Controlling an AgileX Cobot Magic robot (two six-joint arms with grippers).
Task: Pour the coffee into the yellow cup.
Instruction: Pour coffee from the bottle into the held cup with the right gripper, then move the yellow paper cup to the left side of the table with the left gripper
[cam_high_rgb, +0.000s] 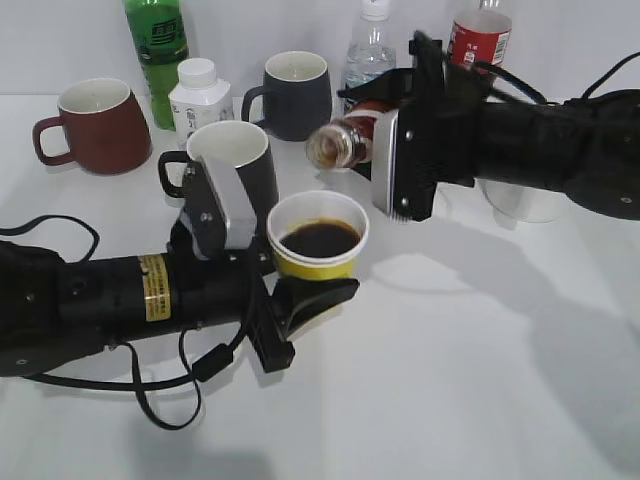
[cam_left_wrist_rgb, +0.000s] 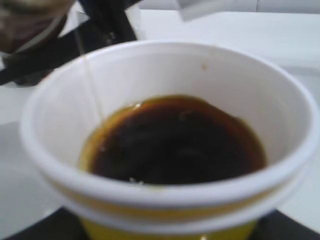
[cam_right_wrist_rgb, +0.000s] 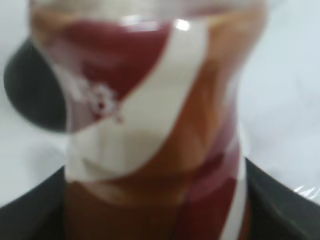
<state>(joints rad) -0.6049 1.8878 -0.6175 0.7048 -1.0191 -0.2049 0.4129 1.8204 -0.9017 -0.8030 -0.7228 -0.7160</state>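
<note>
white table (cam_high_rgb: 480, 380) — apparently white wall (cam_high_rgb: 250, 25), soft shadows

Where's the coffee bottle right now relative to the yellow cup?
In the exterior view the coffee bottle is tipped on its side in the right gripper, mouth pointing left, above and just behind the yellow cup, with the black mug to its left.

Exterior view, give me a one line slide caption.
Right hand tips the coffee bottle over the yellow cup, part-filled with coffee and held by the left hand.

I see the small yellow paper cup (cam_high_rgb: 318, 240) with white rim upright in my left gripper, partly filled with dark brown coffee (cam_left_wrist_rgb: 172, 140); the curvy brown red-white-labelled bottle (cam_high_rgb: 345, 142) lies tipped above it.
</note>
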